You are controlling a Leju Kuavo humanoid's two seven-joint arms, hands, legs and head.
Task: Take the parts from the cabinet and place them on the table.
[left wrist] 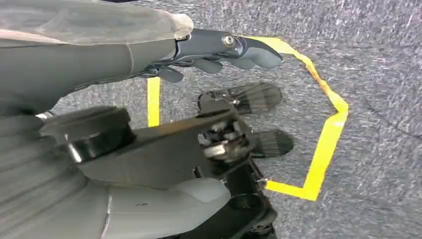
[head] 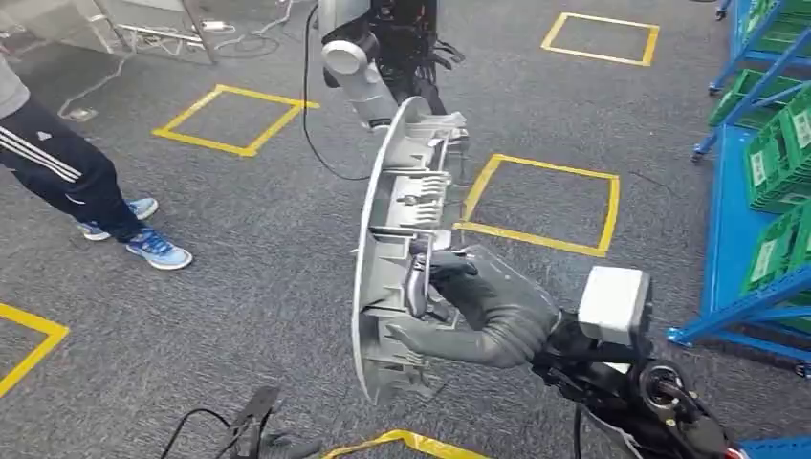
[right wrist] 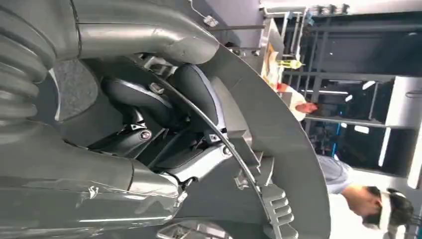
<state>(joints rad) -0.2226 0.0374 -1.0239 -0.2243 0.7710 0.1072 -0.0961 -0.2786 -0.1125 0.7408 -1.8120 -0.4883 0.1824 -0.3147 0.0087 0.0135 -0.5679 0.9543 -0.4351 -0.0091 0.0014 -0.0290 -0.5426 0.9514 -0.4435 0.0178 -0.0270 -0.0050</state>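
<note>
A large curved grey plastic part [head: 392, 239] stands on edge in the middle of the head view, ribbed inner side towards my right arm. My right hand [head: 459, 306] grips it near its lower half, fingers hooked into the ribbing. The right wrist view has that hand [right wrist: 164, 104] close up, its dark fingers wrapped over the part's [right wrist: 278, 149] rim. My left hand [head: 421, 48] hangs low at the bottom left of the head view and holds nothing. In the left wrist view, the left hand's [left wrist: 219, 55] thumb and fingers lie loosely above grey carpet.
A person's legs and blue shoes [head: 143, 239] stand at the left. Yellow tape squares [head: 540, 206] mark the carpet. A blue rack with green crates [head: 765, 182] lines the right side. Cables [head: 220, 430] lie on the floor nearby. Another robot [right wrist: 358, 194] stands beyond the part.
</note>
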